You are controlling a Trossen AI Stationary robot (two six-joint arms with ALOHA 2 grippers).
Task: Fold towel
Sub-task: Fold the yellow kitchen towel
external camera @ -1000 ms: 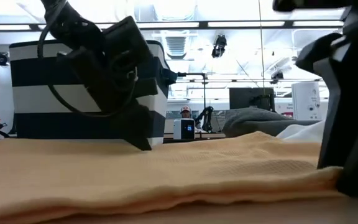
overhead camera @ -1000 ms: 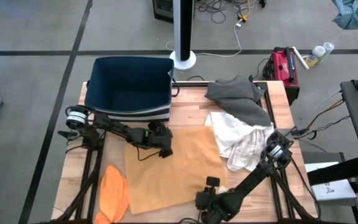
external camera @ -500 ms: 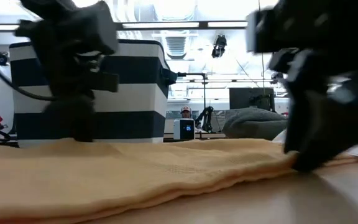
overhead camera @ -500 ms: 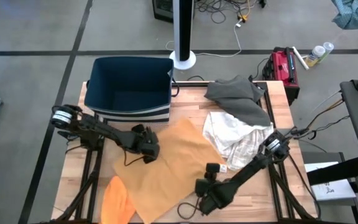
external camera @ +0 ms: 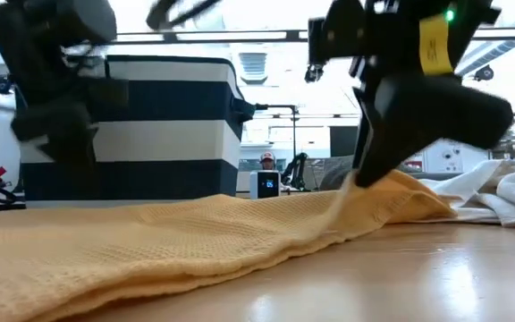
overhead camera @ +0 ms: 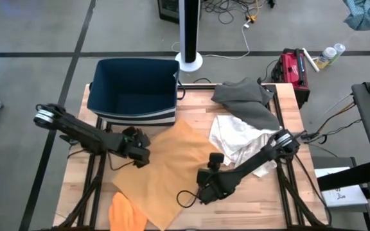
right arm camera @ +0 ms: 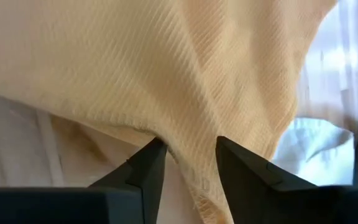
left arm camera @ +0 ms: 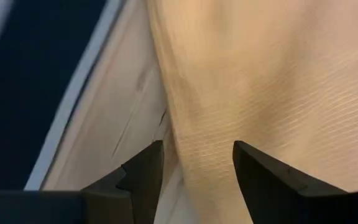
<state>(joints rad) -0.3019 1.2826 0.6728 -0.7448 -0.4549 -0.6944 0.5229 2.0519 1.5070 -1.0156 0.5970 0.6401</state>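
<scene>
Fingers [right arm camera: 154, 163] of the right gripper [overhead camera: 205, 190] are part open at the edge of the tan towel [overhead camera: 172, 168]; the left gripper [overhead camera: 135, 147] is part open above it

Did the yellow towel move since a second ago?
Yes. The yellow towel slid toward the left arm's side and turned; it was squarely in front of the striped bin, now it lies slanted.

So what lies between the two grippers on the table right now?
In the high view, only the tan towel spans the stretch between the left gripper and the right gripper; neither grips an edge, and nothing else lies there.
</scene>
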